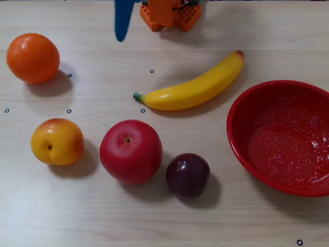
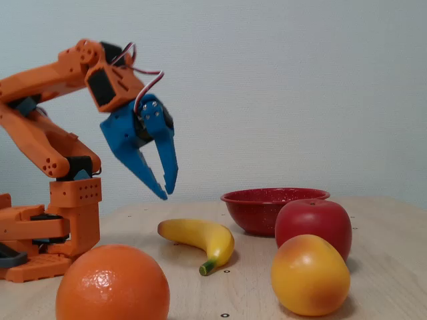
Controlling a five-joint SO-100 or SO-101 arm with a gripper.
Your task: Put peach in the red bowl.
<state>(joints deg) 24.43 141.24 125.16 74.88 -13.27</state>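
The peach (image 1: 57,141) rests at the table's left in a fixed view from above, yellow-orange with a red blush; in the side fixed view the peach (image 2: 310,275) is at the front right. The red bowl (image 1: 281,144) stands empty at the right edge, and the same red bowl (image 2: 257,217) shows at the back in the side view. My blue gripper (image 1: 121,37) hangs near the top edge, far from the peach. In the side view the gripper (image 2: 167,194) is high above the table, fingertips together, holding nothing.
An orange (image 1: 33,57) lies at the top left, a banana (image 1: 193,87) in the middle, a red apple (image 1: 131,151) and a dark plum (image 1: 187,175) between peach and bowl. The orange arm base (image 1: 169,13) sits at the top edge.
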